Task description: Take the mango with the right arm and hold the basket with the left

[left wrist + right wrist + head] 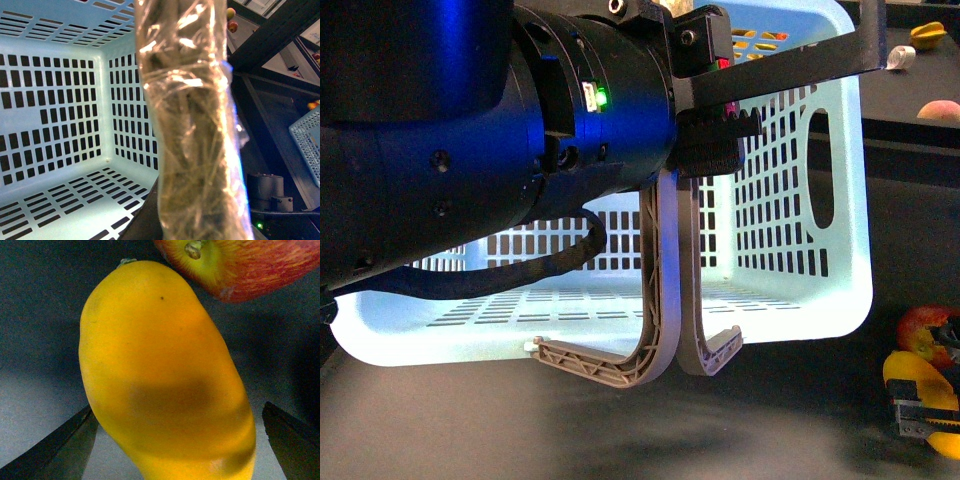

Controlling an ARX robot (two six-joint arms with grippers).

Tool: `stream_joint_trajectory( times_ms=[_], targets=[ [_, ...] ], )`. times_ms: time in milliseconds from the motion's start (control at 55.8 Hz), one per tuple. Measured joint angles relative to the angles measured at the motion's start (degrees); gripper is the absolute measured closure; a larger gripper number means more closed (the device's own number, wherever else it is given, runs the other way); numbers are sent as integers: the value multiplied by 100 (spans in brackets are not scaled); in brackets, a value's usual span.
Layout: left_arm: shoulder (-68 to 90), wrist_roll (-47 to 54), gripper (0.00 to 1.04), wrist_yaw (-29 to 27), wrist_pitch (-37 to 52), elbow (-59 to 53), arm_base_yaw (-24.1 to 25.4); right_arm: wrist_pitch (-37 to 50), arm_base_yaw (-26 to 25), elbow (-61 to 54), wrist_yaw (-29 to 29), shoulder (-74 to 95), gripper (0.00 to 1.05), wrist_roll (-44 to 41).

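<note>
The turquoise basket (800,240) hangs tipped on its side, its two grey-brown handles (660,300) hanging down. My left gripper (712,118), on the bulky black arm, is shut on the basket's handles. In the left wrist view the basket's slotted inside (60,125) shows behind a close, blurred brownish handle (190,125). The yellow-orange mango (908,372) lies on the dark table at the lower right, next to a red-yellow apple (923,328). My right gripper (926,420) is open around the mango (165,375), one finger (55,450) on either side, not touching.
The apple (250,265) touches the mango's far end. A yellow star-shaped fruit (928,35), a white object (901,60) and a pale round fruit (940,110) sit on the dark shelf at the back right. Another blue basket (307,145) shows in the left wrist view.
</note>
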Motion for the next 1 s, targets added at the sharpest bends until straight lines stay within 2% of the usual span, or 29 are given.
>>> stream_joint_trajectory(
  times_ms=[1003],
  targets=[
    [0, 0, 100, -2, 0, 0, 0, 365, 15, -210, -57, 0, 8, 79]
  ],
)
